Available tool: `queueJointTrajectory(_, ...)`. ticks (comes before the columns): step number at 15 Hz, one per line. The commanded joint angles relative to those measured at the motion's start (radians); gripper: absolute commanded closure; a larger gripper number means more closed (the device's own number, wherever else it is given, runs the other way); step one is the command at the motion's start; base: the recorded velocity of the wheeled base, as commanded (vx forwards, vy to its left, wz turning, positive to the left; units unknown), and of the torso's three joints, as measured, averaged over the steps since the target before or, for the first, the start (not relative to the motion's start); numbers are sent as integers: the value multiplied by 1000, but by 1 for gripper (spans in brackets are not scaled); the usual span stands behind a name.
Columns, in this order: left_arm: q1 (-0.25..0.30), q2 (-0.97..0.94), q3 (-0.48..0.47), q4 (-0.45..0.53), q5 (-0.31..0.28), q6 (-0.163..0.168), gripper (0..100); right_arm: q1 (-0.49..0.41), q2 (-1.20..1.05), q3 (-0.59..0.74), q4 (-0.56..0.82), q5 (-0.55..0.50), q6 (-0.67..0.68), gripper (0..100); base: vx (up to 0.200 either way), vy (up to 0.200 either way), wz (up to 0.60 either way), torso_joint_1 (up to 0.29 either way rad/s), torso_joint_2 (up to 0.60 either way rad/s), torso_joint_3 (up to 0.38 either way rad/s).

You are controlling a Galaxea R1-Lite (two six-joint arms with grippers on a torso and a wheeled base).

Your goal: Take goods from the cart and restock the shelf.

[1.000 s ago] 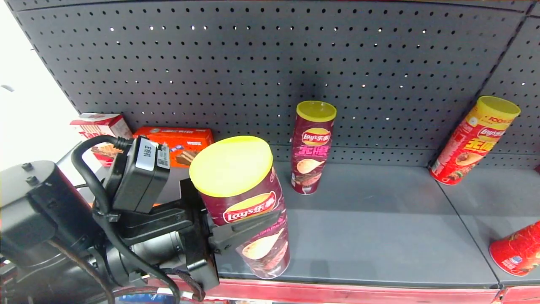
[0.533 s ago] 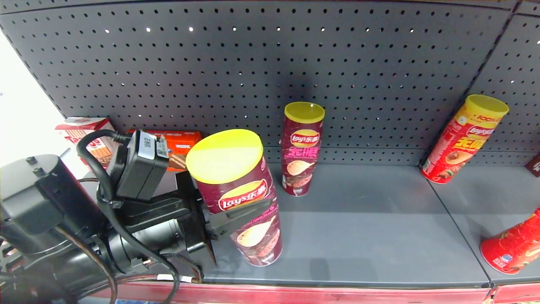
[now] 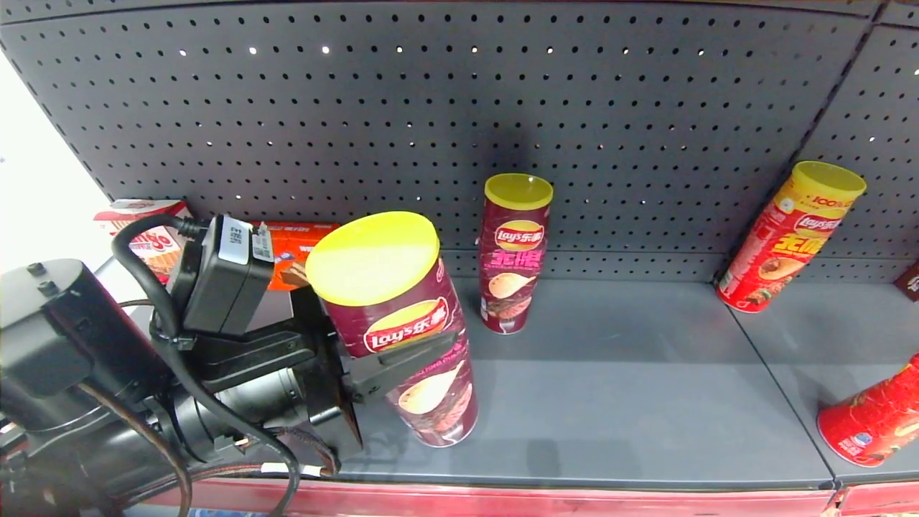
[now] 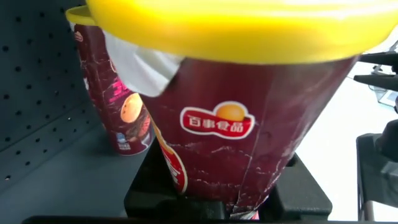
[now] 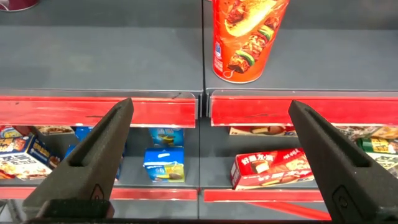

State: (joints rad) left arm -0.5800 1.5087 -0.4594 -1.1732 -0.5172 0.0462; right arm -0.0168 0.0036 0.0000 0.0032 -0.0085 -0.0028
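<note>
My left gripper (image 3: 391, 345) is shut on a maroon chip can with a yellow lid (image 3: 398, 323), held upright and slightly tilted over the front of the grey shelf (image 3: 632, 402); its base looks to be at the shelf surface. In the left wrist view the held can (image 4: 236, 124) fills the foreground. A second maroon can (image 3: 513, 251) (image 4: 115, 106) stands upright farther back near the pegboard. My right gripper (image 5: 211, 162) is open, facing the shelf's red front edge, with a red chip can (image 5: 245, 37) standing on the shelf beyond it.
A red can (image 3: 790, 237) stands near the pegboard at the right, and another red can (image 3: 872, 420) stands at the far right edge. An orange box (image 3: 301, 251) and a white-red box (image 3: 143, 230) sit at the back left. Lower shelves hold boxed snacks (image 5: 267, 168).
The head camera shifted between the oldest frame and the later ones. Since then my left gripper has carried the maroon can slightly left and farther onto the shelf.
</note>
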Motion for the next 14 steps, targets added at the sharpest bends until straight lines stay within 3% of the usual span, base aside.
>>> queueJointTrajectory(1, 0, -12, 13, 0, 0, 0, 100, 1, -1, -2, 1, 4, 1, 0, 0, 0, 0, 0, 0, 0)
queueJointTrajectory(8, 12, -13, 21, 3, 0, -2, 100, -3, 3, -11, -2, 10, 10, 0, 0, 0, 0, 0, 0, 0)
queueJointTrajectory(9, 31, -13, 21, 3, -1, -2, 100, -6, 53, -141, -6, 15, 44, 0, 0, 0, 0, 0, 0, 0)
queueJointTrajectory(10, 43, -13, 19, 0, -1, -2, 100, 29, 257, -307, 23, 41, 107, 0, 0, 0, 0, 0, 0, 0)
queueJointTrajectory(14, 42, -13, 19, 0, -3, 0, 100, 155, 311, -334, 37, 151, 0, 0, 0, 0, 0, 0, 0, 0)
